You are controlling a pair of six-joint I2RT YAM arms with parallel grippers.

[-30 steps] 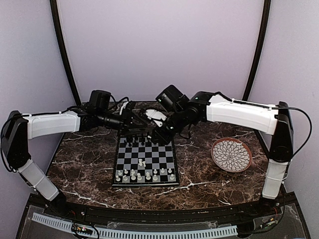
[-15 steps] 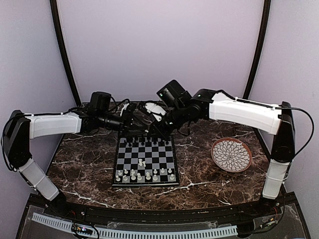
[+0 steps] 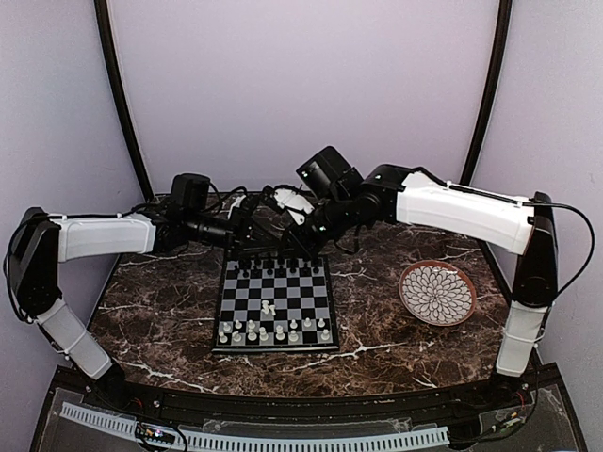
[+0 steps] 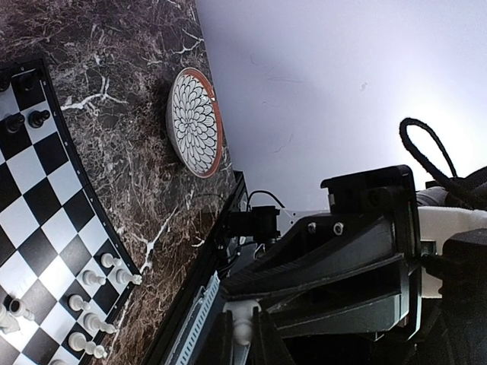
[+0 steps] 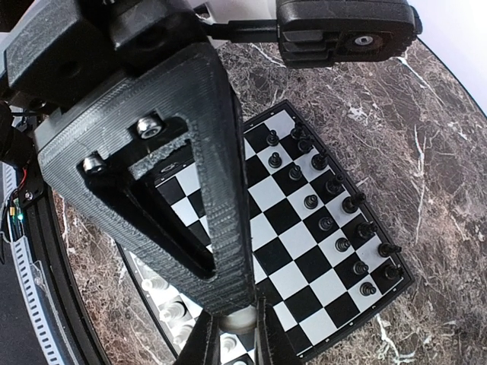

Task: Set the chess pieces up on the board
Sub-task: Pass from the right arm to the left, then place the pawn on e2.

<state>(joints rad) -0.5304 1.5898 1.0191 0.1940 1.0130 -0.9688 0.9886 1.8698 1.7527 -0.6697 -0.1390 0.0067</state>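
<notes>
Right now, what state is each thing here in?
left gripper, jaws shut on white chess piece
right gripper, jaws shut on the same piece
board, lying flat, partly set
black pieces, upright in the far rows
two stray white pieces, close together mid-board
plate, right way up, empty

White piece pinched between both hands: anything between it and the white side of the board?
Nothing in the air, but the right hand also grips the white piece, so the left hand can't carry it off yet. The black rows and two stray white chessmen stand under the way across the board.
</notes>
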